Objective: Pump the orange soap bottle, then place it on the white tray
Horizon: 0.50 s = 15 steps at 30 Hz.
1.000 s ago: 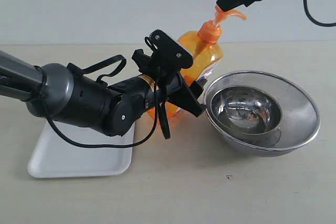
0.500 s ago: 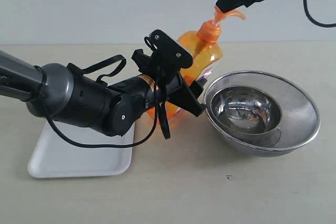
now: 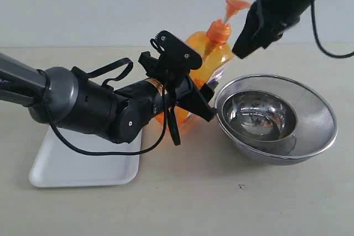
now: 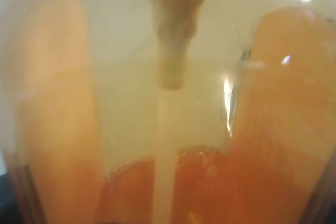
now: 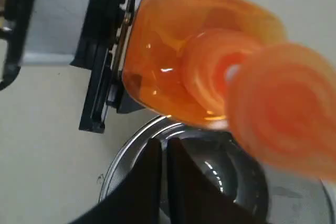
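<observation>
The orange soap bottle (image 3: 213, 62) leans toward the steel bowls, its pump head (image 3: 235, 5) raised on the white stem. My left gripper (image 3: 197, 96) is shut on the bottle's body, and the translucent orange bottle (image 4: 273, 103) fills the left wrist view. My right gripper (image 3: 242, 52) hangs shut just right of the pump, apart from it, over the bowls. In the right wrist view its jaws (image 5: 164, 148) stand together with nothing between them, below the bottle (image 5: 168, 66) and the blurred pump head (image 5: 286, 121). The white tray (image 3: 72, 167) lies under the left arm, at the left.
A steel mesh bowl (image 3: 318, 128) with a smaller steel bowl (image 3: 257, 114) inside it stands right beside the bottle. The beige table runs on in front and to the right. A black cable loops under the left wrist.
My right gripper has come off the pump head and dropped down to its right. The pump head has risen on its stem. The left arm and bottle have hardly moved.
</observation>
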Tool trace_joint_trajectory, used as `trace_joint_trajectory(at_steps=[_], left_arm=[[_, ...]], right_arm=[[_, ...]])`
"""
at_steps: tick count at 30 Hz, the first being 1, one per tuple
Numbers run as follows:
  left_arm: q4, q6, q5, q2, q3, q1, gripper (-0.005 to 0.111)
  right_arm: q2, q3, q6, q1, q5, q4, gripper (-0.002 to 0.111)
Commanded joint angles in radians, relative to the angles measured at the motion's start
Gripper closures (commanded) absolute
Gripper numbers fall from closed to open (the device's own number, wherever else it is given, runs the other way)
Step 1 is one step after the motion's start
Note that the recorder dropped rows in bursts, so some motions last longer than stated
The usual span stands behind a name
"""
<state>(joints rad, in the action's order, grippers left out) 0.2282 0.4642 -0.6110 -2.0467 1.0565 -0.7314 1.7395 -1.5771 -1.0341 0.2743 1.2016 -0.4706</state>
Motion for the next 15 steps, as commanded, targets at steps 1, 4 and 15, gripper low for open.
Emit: trace_joint_trajectory(at_steps=[1,4,15], left_arm=[[-0.027,0.001,-0.076,0.012,0.014,-0.01,0.102],[-0.027,0.001,-0.076,0.012,0.014,-0.01,0.102],[-0.027,0.001,-0.076,0.012,0.014,-0.01,0.102]], right_arm=[[-0.022,-0.02,0.001,0.004,0.019,0.017,0.108],[-0.045,-0.034,0.001,0.004,0.019,0.021,0.108],[-0.108,-0.108,0.001,0.004,0.019,0.029,0.108]])
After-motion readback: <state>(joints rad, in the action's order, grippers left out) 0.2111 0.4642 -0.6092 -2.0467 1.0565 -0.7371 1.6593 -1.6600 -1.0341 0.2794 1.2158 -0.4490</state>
